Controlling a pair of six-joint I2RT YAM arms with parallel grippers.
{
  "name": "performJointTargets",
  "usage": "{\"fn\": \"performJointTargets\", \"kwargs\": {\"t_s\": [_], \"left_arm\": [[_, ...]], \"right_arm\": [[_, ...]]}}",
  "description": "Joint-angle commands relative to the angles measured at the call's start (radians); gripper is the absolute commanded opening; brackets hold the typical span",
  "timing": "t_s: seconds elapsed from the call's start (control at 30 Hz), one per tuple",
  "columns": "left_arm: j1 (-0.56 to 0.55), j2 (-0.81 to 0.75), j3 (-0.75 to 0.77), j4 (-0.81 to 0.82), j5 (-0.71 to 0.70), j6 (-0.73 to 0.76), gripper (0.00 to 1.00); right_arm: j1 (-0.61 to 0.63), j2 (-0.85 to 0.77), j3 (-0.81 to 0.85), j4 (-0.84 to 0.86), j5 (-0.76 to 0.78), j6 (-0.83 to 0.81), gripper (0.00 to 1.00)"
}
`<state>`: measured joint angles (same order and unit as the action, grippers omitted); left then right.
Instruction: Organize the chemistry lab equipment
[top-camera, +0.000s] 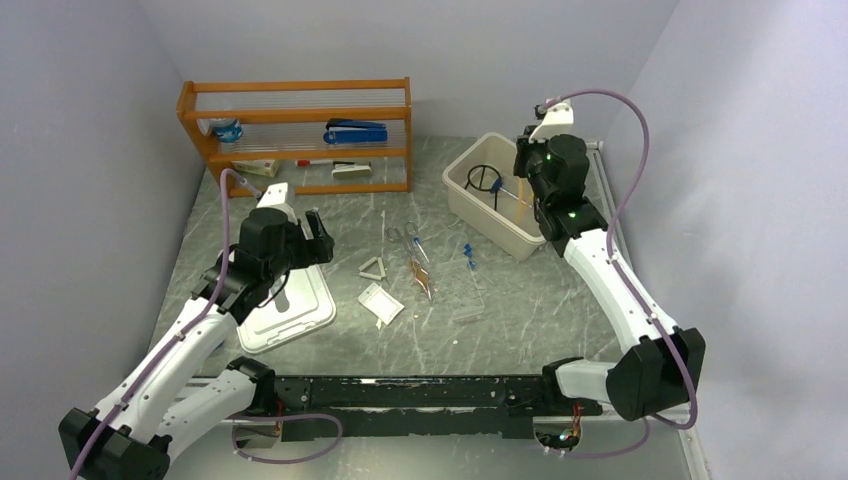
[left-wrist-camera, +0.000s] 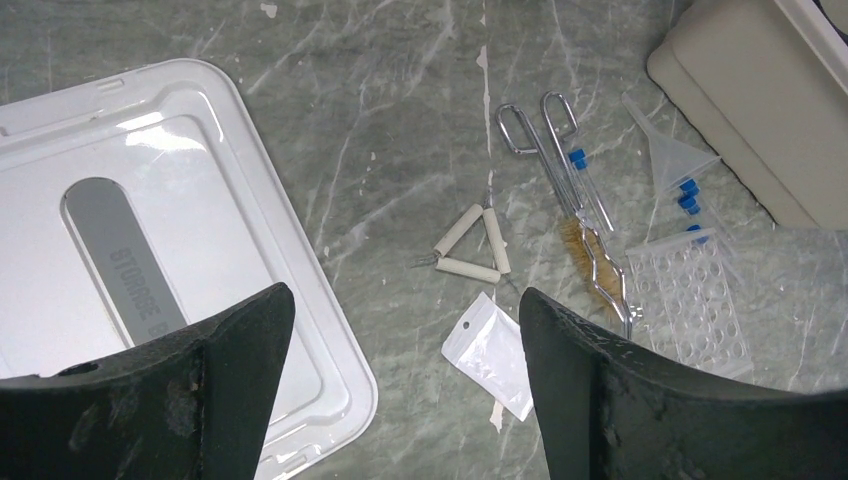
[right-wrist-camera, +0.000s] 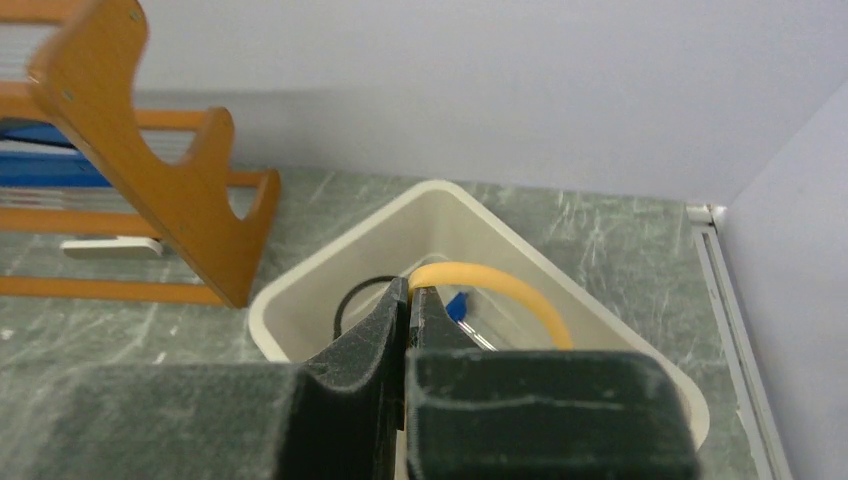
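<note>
Spreading the left fingers (left-wrist-camera: 640, 400) wide at the bottom of the left wrist view, gripping nothing, hovering over the edge of the white lid (left-wrist-camera: 120, 200) and the bare surface (left-wrist-camera: 380, 120) beside it. Looking straight up the gap at the triangle (left-wrist-camera: 470, 245), lying flat ahead of the tips, touching nothing else. Spotting the paper packet (left-wrist-camera: 492, 352) nearer in, just inside the finger at the right of that view, also flat. Finding the tongs (left-wrist-camera: 553, 160) right of the triangle, long axis running away from the fingers at a slight slant, loop handles at the far end, with blue-capped tubes (left-wrist-camera: 578, 157) lying alongside. Noting the clear rack (left-wrist-camera: 690, 295) past the tongs, a funnel (left-wrist-camera: 675, 155) near its far end, then the cream bin (left-wrist-camera: 740, 110) in the far right corner.

Pressing the right fingers (right-wrist-camera: 370, 340) fully together above that bin, well apart from the loose items. Showing amber tubing (right-wrist-camera: 500, 285) arcing from right at the tips down into the bin beside the black ring (right-wrist-camera: 350, 295). Failing to tell whether pinching it or only touching it.

Judging the left arm much the nearer one for triangle and packet, sitting forward and right of its fingers, off the lid. Likely needing a shift right, then a drop, closing across one bar of the triangle.
</note>
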<state>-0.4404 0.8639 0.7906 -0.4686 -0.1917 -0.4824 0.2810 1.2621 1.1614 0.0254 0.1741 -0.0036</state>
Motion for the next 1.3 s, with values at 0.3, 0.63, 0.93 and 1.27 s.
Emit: {"fn": "performJointTargets", "kwargs": {"t_s": [0.3,0.63,0.93,1.27], "left_arm": [[-0.002,-0.011,-0.006,0.003,0.018,0.009,0.87],[-0.002,0.010,-0.005,0.004,0.019,0.003,0.86],[-0.002,0.000,-0.005,0.000,0.016,0.003,0.87],[-0.002,0.005,-0.004,0.008,0.025,-0.011,0.90]], "right_arm": [[-0.043,0.080,-0.177,0.149,0.041,0.002,0.00],[-0.055,0.168,-0.247,0.089,0.017,0.239,0.08],[-0.055,0.187,-0.104,-0.103,0.037,0.303,0.44],[0.033,0.149,0.075,-0.339,-0.059,0.279,0.49]]}}
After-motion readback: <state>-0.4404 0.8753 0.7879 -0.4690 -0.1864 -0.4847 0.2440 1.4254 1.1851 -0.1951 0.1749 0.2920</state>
